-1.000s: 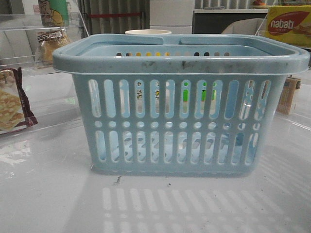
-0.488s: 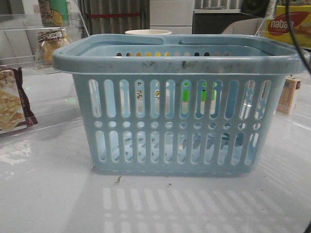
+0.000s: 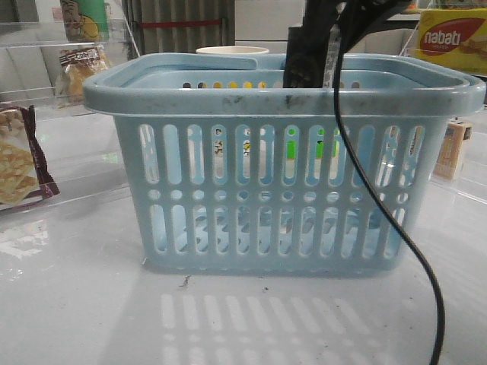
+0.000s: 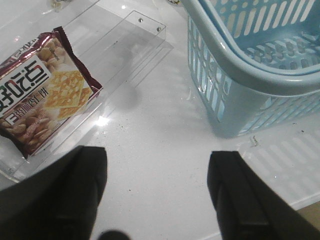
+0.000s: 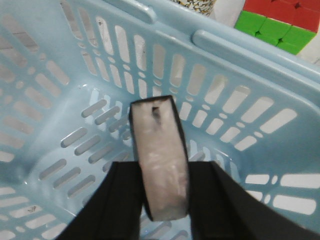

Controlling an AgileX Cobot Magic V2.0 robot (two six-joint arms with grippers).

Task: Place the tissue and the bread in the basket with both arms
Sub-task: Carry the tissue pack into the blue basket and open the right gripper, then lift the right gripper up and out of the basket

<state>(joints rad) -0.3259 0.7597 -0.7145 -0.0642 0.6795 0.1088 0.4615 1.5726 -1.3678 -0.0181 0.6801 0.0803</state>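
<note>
Swinging in from above, the right arm now hangs over the basket (image 3: 283,90), where half a second back only a cable and a dark corner showed at the top of the front view. Its right pincer (image 5: 161,200) is clamped on the tissue (image 5: 160,162), the pack standing on end between the two black fingers, dark-edged with a pale face toward the wrist camera. Below it lies the bare slotted floor of the basket, so the pack is inside the rim's outline but not yet set down.

Doing this well, to my eye, means lowering further before letting go, so the pack lands flat on the floor rather than dropping and tipping against a wall. Aim for the middle or one side, leaving room for the second item. Watch that trailing cable (image 3: 396,220) draped across the front of the basket; it could snag the rim on the way out.

Over on the other side, the left pincer (image 4: 157,195) is spread wide and empty above the worktop (image 4: 150,130), beside the basket's corner. The maroon cracker packet (image 4: 42,97) lies near it. The bread (image 3: 78,70) sits back left in a clear tray, untouched.
</note>
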